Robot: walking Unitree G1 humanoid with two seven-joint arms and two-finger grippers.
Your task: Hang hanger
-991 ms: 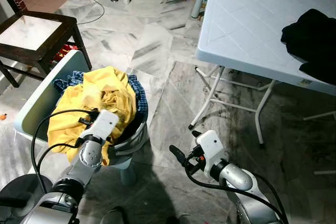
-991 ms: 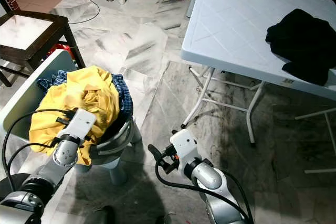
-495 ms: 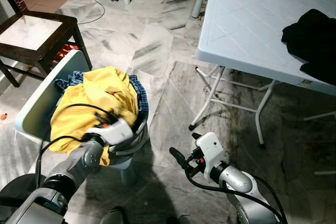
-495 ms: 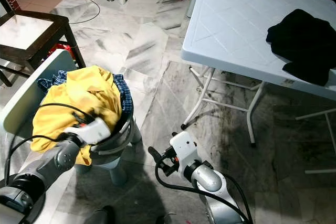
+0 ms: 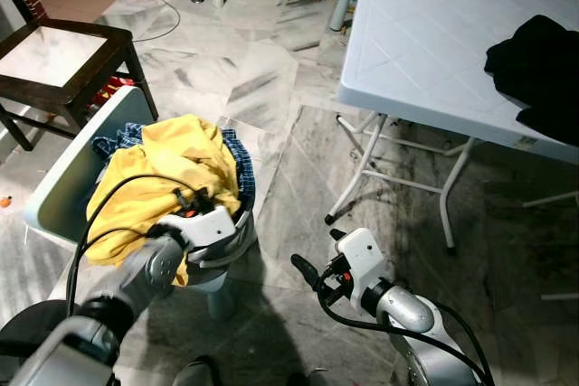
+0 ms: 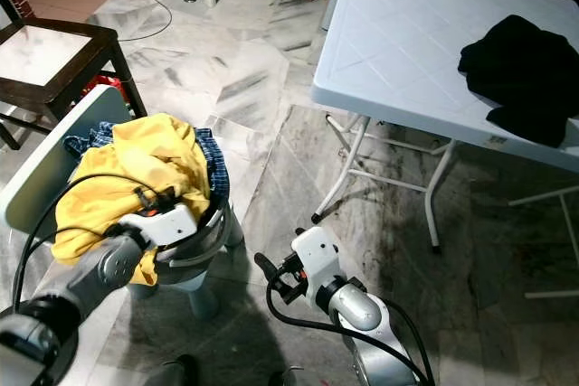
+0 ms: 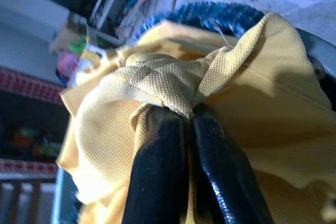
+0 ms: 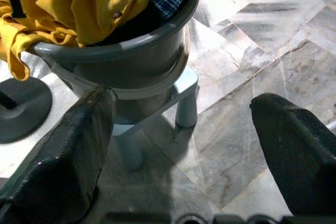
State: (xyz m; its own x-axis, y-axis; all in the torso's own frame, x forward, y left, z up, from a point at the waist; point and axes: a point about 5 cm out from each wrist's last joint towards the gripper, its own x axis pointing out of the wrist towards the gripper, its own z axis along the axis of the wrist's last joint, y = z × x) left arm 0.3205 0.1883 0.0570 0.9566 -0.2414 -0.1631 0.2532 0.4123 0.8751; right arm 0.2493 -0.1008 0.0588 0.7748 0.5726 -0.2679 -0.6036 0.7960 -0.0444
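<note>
Left pincer (image 7: 190, 115) fingers pressed together, arm extended forward; right pincer (image 8: 181, 129) spread wide.

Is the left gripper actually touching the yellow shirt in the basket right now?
Touching. In the left wrist view the left gripper has its two black fingers closed together on a bunched fold of the yellow shirt, with the fabric pinched at the fingertips.

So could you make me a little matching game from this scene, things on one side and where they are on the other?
Things:
1. yellow shirt
2. black garment
3. grey bucket
4. left gripper

Places or states:
A. lying on the white table
B. standing on a small stool
C. fingers pinched on yellow cloth
D. heaped on top of the bucket

Pairs: 1-D, 2-A, 3-B, 4-C
</note>
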